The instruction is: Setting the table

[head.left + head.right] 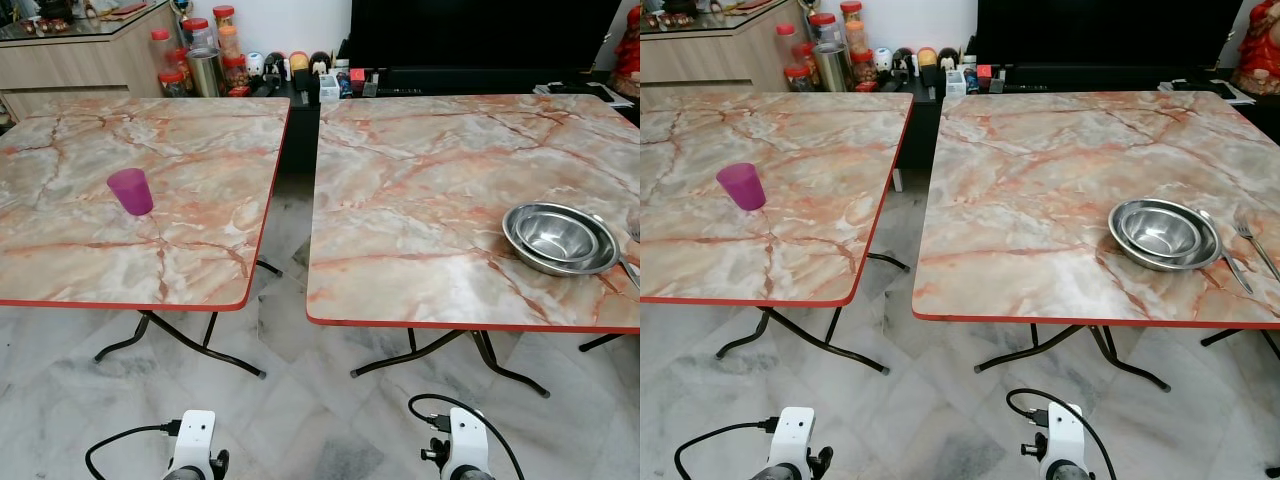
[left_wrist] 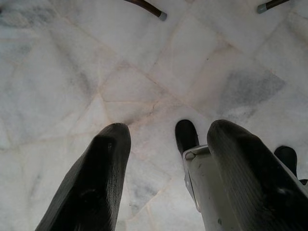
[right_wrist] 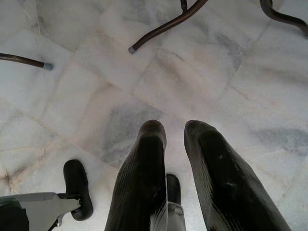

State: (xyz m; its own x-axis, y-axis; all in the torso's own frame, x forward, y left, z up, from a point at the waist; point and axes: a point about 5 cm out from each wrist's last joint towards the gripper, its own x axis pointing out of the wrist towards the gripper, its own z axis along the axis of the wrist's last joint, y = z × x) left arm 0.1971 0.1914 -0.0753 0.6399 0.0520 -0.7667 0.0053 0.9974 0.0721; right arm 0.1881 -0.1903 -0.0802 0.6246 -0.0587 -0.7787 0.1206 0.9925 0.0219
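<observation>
Left eye view, counters: two marble-patterned counters with red edges stood side by side, the left counter (image 1: 200, 150) and the right counter (image 1: 420, 200), a strip of floor (image 1: 290, 330) between them.
Left eye view, task things: a purple cup (image 1: 131, 191) stood upright on the left counter toward 9 o'clock; stacked steel bowls (image 1: 560, 238) sat on the right counter at about 3 o'clock.
Left eye view, background: jars with red lids (image 1: 190, 50) and small items lined a low shelf at 12 o'clock.
Right eye view, cutlery: a fork (image 1: 1252, 235) and what looked like a spoon (image 1: 1223, 255) lay just beside the bowls, on their 3 o'clock side.
Left wrist view: the left gripper (image 2: 163, 178) hung idle over the floor, its fingers spread apart and empty.
Right wrist view: the right gripper (image 3: 175, 168) hung low over the floor, fingers parted by a narrow gap, holding nothing.
Step in hand: likely the approach, with nothing picked up yet.
Next move: probably stepping closer to a counter and raising an arm toward the bowls or the cup.
Writing: no brand or label could be read; the jar labels were too small.
</observation>
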